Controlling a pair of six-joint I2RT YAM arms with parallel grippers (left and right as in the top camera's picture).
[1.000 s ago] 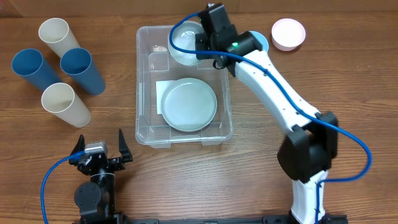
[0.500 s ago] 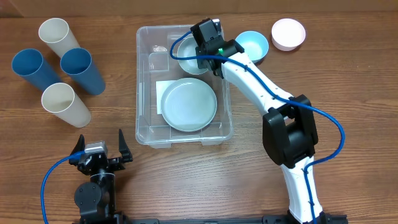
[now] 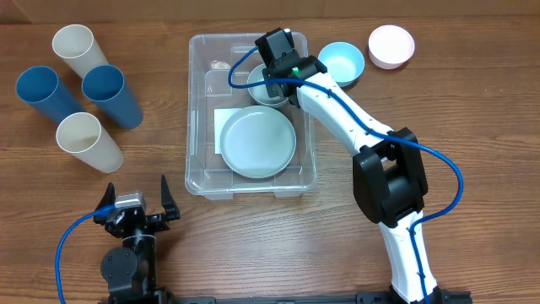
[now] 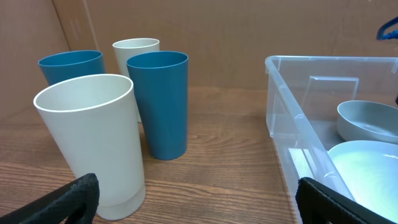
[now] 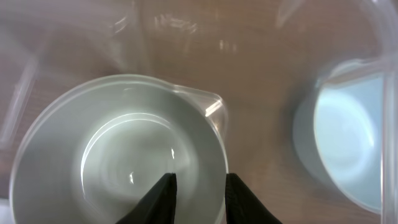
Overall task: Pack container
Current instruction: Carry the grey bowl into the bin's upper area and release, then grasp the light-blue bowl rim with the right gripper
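The clear plastic container (image 3: pixel 196 118) stands mid-table, with a pale green plate (image 3: pixel 257 142) lying on its floor. My right gripper (image 3: pixel 273 83) reaches into its far end and is opening at the rim of a pale green bowl (image 3: pixel 256 86), low by the far wall. In the right wrist view my fingers (image 5: pixel 199 193) straddle the bowl's rim (image 5: pixel 118 155). My left gripper (image 3: pixel 135 198) is open and empty near the front edge, left of the container. The left wrist view shows the container (image 4: pixel 286 106), bowl (image 4: pixel 367 121) and plate (image 4: pixel 367 168).
A light blue bowl (image 3: pixel 341 62) and a pink bowl (image 3: pixel 391 46) sit right of the container's far end. Two blue cups (image 3: pixel 42 91) (image 3: pixel 110 93) and two cream cups (image 3: pixel 74 46) (image 3: pixel 84 139) stand at the left, close before my left gripper (image 4: pixel 199 199).
My right gripper has moved the pale green bowl from above the middle of the container's far end down and toward the front, to just behind the plate. The left arm has not moved.
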